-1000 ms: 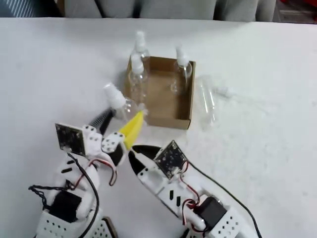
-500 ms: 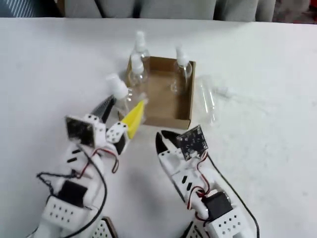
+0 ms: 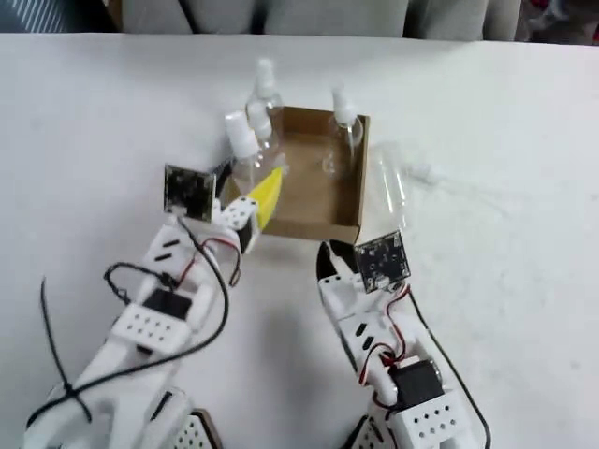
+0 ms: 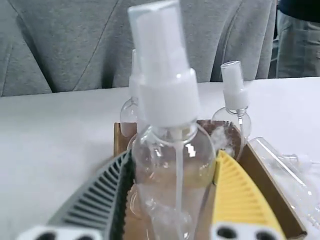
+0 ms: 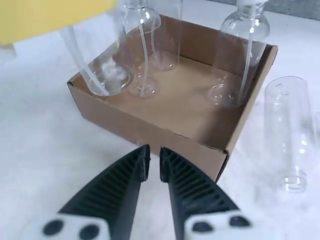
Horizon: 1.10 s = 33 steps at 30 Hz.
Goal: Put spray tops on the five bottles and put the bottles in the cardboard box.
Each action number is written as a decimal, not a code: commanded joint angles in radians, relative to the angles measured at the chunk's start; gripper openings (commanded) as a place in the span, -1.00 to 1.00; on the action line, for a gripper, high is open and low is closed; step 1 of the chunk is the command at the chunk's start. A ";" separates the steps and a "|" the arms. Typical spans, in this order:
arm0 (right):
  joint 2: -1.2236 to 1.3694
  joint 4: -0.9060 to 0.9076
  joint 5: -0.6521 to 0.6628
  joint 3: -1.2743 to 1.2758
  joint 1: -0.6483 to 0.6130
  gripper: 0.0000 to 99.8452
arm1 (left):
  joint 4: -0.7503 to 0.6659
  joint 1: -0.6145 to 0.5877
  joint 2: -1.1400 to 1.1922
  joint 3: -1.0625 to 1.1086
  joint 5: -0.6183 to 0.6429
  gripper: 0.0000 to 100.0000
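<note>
Our left gripper clasps a capped bottle over the 9 o'clock edge of the cardboard box; boxing, we judge; next we lower it and release.

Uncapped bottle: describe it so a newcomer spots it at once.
Find the cardboard box in the middle of the table. Just outside its right wall in the high view lies a clear bottle. It alone lies flat and has no spray top.

Wht table, grey seats behind
</note>
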 commanded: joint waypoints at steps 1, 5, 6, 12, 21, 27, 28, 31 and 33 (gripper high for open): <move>-0.010 0.007 -0.011 0.005 0.012 -0.97 | -0.103 -0.031 0.150 -0.120 -0.009 -0.96; -0.010 0.012 -0.011 0.006 0.012 -0.97 | -0.153 -0.031 0.265 -0.147 -0.009 -0.96; -0.010 0.012 -0.011 0.006 0.012 -0.97 | -0.172 -0.031 0.289 -0.153 -0.011 -0.96; -0.010 0.012 -0.011 0.011 0.013 -0.97 | -0.270 -0.035 0.426 -0.184 -0.011 -0.96; -0.010 0.010 -0.009 0.025 0.044 -0.97 | -0.379 -0.058 0.567 -0.212 -0.091 -0.96; -0.010 0.012 -0.009 0.025 0.044 -0.97 | -0.436 -0.059 0.633 -0.212 -0.089 -0.96; -0.010 0.012 -0.009 0.025 0.044 -0.97 | -0.451 -0.059 0.645 -0.212 -0.089 -0.96; -0.010 0.012 -0.009 0.025 0.044 -0.97 | -0.494 -0.058 0.682 -0.210 -0.089 -0.95; -0.010 0.012 -0.009 0.025 0.044 -0.97 | -0.523 -0.054 0.704 -0.206 -0.092 -0.95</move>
